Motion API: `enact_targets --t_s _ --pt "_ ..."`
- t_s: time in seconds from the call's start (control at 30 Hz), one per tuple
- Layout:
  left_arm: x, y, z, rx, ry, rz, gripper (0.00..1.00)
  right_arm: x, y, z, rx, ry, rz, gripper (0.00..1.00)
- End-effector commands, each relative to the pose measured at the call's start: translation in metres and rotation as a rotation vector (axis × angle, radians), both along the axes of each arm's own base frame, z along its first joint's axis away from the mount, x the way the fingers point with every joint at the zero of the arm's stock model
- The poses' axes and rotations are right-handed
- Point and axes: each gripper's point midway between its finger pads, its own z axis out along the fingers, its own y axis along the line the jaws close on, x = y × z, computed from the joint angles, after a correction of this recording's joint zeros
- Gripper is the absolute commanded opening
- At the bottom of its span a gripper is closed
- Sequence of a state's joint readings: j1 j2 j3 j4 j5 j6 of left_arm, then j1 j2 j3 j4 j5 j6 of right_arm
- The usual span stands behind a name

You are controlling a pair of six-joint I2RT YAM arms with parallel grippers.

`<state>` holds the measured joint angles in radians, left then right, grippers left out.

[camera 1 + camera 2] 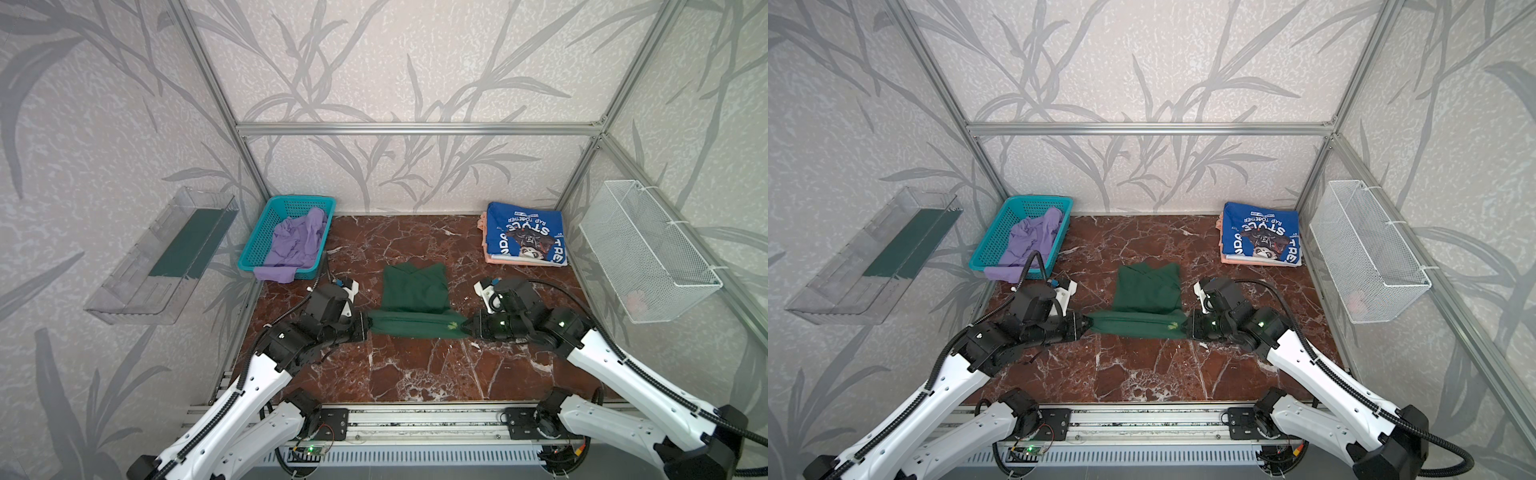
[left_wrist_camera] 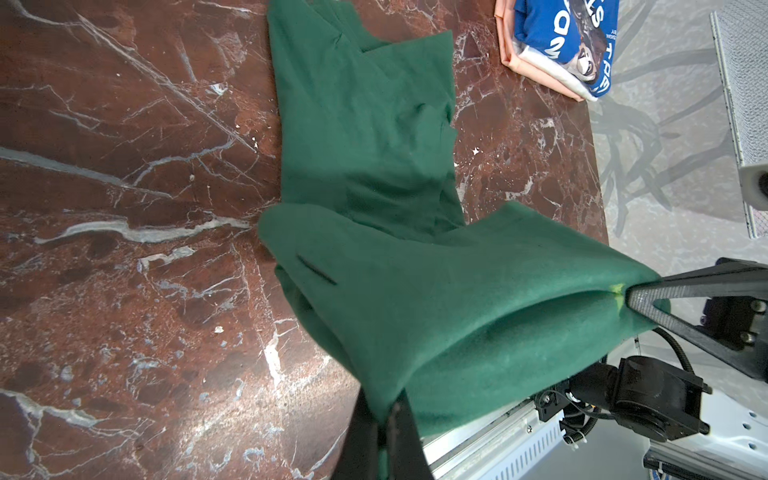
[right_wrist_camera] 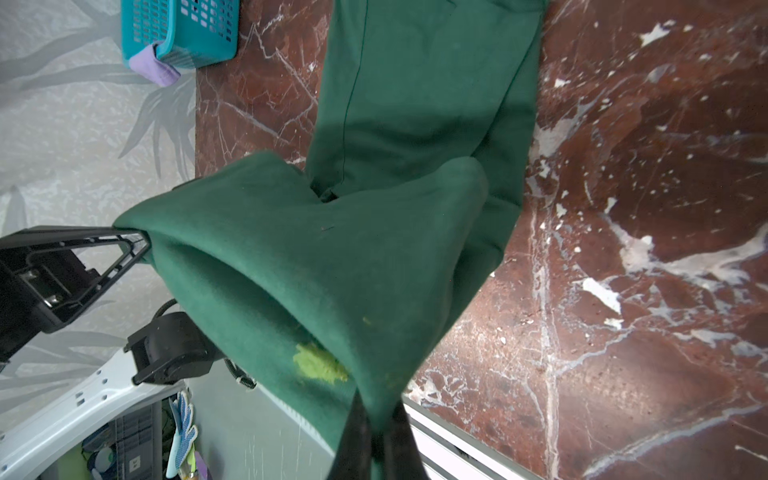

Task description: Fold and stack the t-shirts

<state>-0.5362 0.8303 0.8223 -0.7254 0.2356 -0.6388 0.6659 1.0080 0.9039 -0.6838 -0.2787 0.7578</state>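
A dark green t-shirt (image 1: 415, 291) (image 1: 1148, 291) lies narrow in the middle of the marble table, its near end lifted and stretched between my two grippers. My left gripper (image 1: 368, 327) (image 2: 384, 415) is shut on the shirt's left near corner. At the right near corner, beside a yellow-green mark (image 3: 320, 363), my right gripper (image 1: 466, 326) (image 3: 376, 419) is shut on the cloth (image 3: 374, 249). A lavender t-shirt (image 1: 297, 245) sits crumpled in the turquoise basket (image 1: 266, 226). A folded blue t-shirt (image 1: 525, 235) with white lettering lies on a peach one (image 1: 484, 237) at the back right.
A clear plastic bin (image 1: 162, 257) hangs on the left wall and a white wire basket (image 1: 648, 249) on the right wall. The table's front edge meets a metal rail (image 1: 415, 419). Bare marble (image 1: 415, 374) lies in front of the green shirt.
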Motion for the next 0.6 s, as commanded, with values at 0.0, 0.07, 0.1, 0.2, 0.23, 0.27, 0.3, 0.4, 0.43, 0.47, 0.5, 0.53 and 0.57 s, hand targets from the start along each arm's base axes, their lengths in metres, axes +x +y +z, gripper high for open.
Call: enact_targets --t_s 0.0,0.07,0.1,0.2,0.23,0.27,0.3,0.4,0.43,0.47,0.5,0.53,0.57 --pt "0.024 0.009 0.002 0.045 -0.036 0.066 0.0 0.02 -0.011 0.002 -0.051 -0.038 -0.037 0.0" --pt "0.033 0.009 -0.001 0.036 -0.024 0.08 0.0 0.029 -0.008 -0.001 -0.033 -0.02 -0.034 0.0" --pt "0.038 0.009 -0.002 0.031 -0.021 0.09 0.0 0.035 -0.008 -0.004 -0.032 -0.012 -0.034 0.0" --pt "0.052 0.015 -0.003 0.024 -0.025 0.124 0.0 0.05 -0.009 -0.011 -0.047 -0.003 -0.037 0.0" --pt "0.056 0.016 -0.004 0.021 -0.022 0.133 0.0 0.055 -0.008 -0.013 -0.047 0.001 -0.038 0.0" --pt "0.06 0.017 -0.005 0.017 -0.02 0.138 0.0 0.061 -0.008 -0.014 -0.041 0.012 -0.045 0.0" --pt "0.064 0.016 -0.007 0.011 -0.013 0.141 0.0 0.067 -0.008 -0.016 -0.034 0.021 -0.052 0.0" --pt "0.075 0.012 -0.009 0.008 0.009 0.127 0.0 0.083 -0.006 -0.02 -0.011 0.019 -0.036 0.0" --pt "0.079 0.011 -0.01 0.012 0.016 0.127 0.0 0.088 -0.005 -0.021 -0.006 0.025 -0.039 0.0" --pt "0.084 0.01 -0.01 0.015 0.021 0.125 0.0 0.093 -0.005 -0.024 -0.003 0.031 -0.042 0.0" --pt "0.089 0.009 -0.012 0.015 0.027 0.124 0.0 0.099 -0.004 -0.026 0.0 0.035 -0.043 0.0" --pt "0.094 0.009 -0.013 0.017 0.03 0.126 0.0 0.104 -0.004 -0.029 0.003 0.042 -0.046 0.0" --pt "0.1 0.009 -0.016 0.02 0.036 0.129 0.0 0.11 -0.004 -0.032 0.006 0.052 -0.05 0.0"
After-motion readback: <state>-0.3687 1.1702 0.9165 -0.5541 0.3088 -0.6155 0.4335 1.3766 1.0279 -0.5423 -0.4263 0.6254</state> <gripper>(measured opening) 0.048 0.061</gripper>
